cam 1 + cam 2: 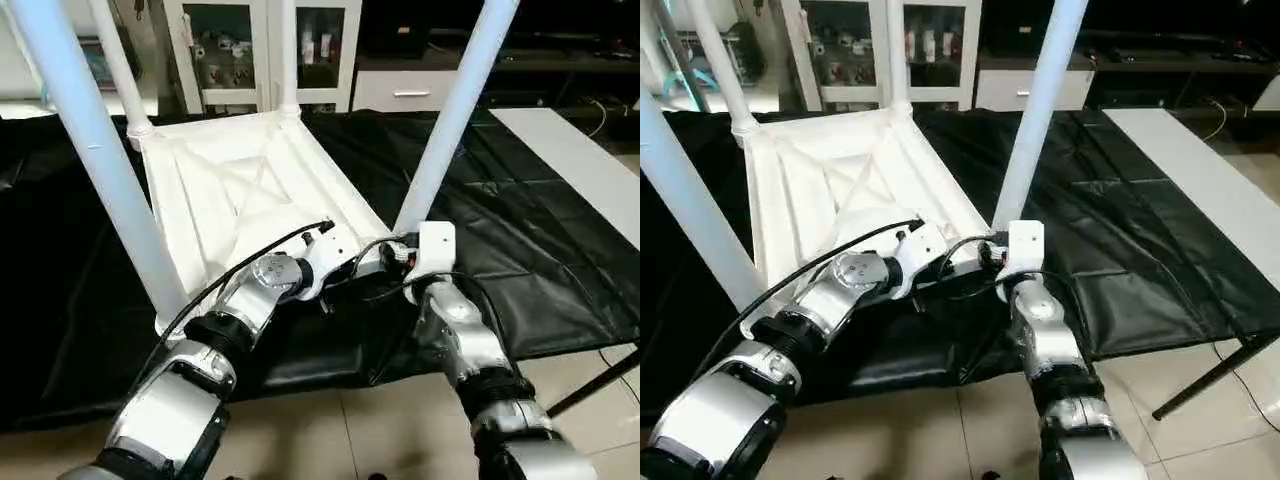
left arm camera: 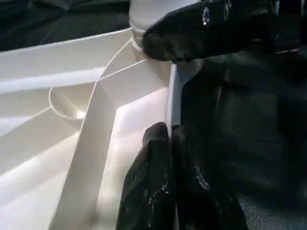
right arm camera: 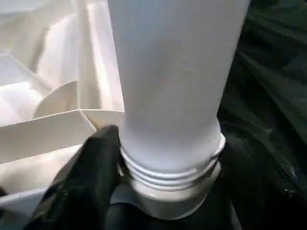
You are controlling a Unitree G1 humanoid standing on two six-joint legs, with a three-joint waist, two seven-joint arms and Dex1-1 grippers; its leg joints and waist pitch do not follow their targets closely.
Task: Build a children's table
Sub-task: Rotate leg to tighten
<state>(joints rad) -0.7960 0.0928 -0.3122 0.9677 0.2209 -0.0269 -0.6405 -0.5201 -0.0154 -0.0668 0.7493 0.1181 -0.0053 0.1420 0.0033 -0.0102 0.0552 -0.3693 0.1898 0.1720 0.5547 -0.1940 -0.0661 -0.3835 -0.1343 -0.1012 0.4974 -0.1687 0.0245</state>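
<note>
The white tabletop [image 1: 240, 190] lies upside down on the black-draped desk [image 1: 520, 220], its X-ribbed underside facing up and its near edge close to the desk's front edge. Four white legs stand up from its corner sockets: the near-left leg [image 1: 95, 150], the near-right leg [image 1: 455, 110], and two at the far corners, the far-left leg [image 1: 120, 65] and the far-right leg [image 1: 287, 55]. The left hand [image 2: 171, 143] reaches in at the tabletop's near edge beside the near-right corner, its two black fingers pressed together on the raised rim [image 2: 173, 100], one on each side of the thin wall. The right hand [image 3: 158, 211] sits at the base of the near-right leg, where screw threads [image 3: 168, 172] show just above the socket; a black finger [image 3: 88, 177] touches the threaded collar, but I cannot tell whether the hand is spread or closed on it.
</note>
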